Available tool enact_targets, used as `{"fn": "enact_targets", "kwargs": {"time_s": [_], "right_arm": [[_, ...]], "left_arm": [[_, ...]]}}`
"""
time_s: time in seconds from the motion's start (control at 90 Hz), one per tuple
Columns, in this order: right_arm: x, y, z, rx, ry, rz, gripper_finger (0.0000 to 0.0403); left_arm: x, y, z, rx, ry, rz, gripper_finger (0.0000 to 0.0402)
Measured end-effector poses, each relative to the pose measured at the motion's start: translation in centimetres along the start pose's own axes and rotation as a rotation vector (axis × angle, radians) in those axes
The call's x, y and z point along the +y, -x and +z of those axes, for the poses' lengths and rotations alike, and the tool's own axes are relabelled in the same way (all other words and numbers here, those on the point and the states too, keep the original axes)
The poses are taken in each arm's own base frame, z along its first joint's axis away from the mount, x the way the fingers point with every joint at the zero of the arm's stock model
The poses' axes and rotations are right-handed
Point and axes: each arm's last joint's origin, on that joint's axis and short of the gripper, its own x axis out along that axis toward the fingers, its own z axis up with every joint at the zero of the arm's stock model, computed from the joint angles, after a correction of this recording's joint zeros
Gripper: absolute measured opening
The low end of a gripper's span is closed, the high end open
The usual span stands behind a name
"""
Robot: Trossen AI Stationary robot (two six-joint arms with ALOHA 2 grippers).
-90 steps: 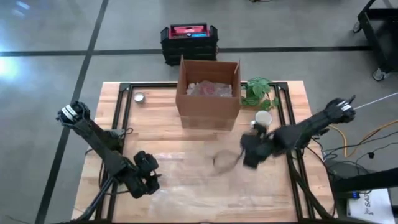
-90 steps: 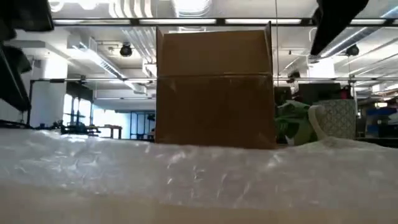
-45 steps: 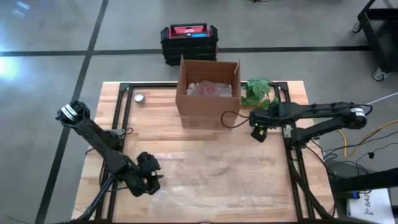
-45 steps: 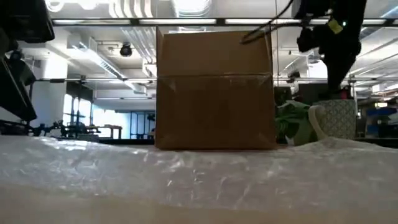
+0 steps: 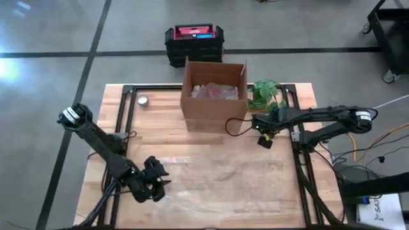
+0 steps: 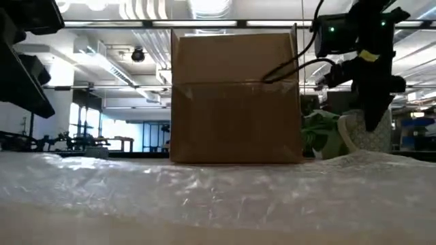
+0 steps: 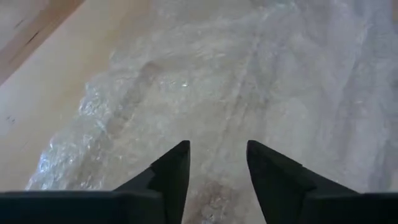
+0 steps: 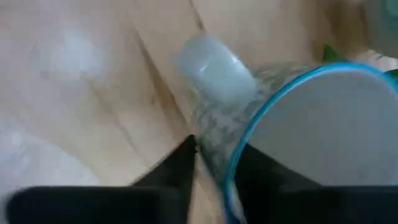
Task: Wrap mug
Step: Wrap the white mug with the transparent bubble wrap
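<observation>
Right gripper [image 8: 214, 165] straddles the rim of the mug [image 8: 311, 137] near the table's [image 5: 211, 160] right edge, fingers parted; ceramic looks rigid, smooth, breakable, so rim grip beside handle suits; left gripper [image 7: 217, 165] waits open over bubble wrap [image 7: 261, 81].

Industrial lab: concrete floor [image 5: 51, 38], exposed ceiling ducts [image 6: 102, 61], strip lights [image 6: 204, 8].

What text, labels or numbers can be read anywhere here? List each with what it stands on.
None can be read.
Red-topped black case behind the table: light marks on the lid, too small to read.
Cardboard box: plain faces, no print.
Mug: blue rim, no lettering visible.
Bubble wrap: unmarked.
</observation>
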Motion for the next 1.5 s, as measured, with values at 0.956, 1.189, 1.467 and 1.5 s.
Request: {"fn": "enact_targets", "kwargs": {"time_s": [0.956,1.189,1.467,1.5], "right_arm": [[27.0,5.3,6.8,-0.292,0.719,0.317,0.0001],[29.1,4.3,9.6,-0.178,0.738,0.342,0.0002],[30.4,2.8,10.5,-0.132,0.750,0.339,0.0072],[30.4,3.1,10.6,-0.141,0.747,0.339,0.0086]], "left_arm": [[0.0,0.3,0.3,-0.004,0.010,-0.016,0.0066],[-0.1,0.3,0.3,-0.009,0.021,-0.028,0.0064],[-0.2,0.3,0.4,-0.015,0.011,-0.038,0.0067],[-0.2,0.3,0.4,-0.015,0.009,-0.038,0.0068]]}}
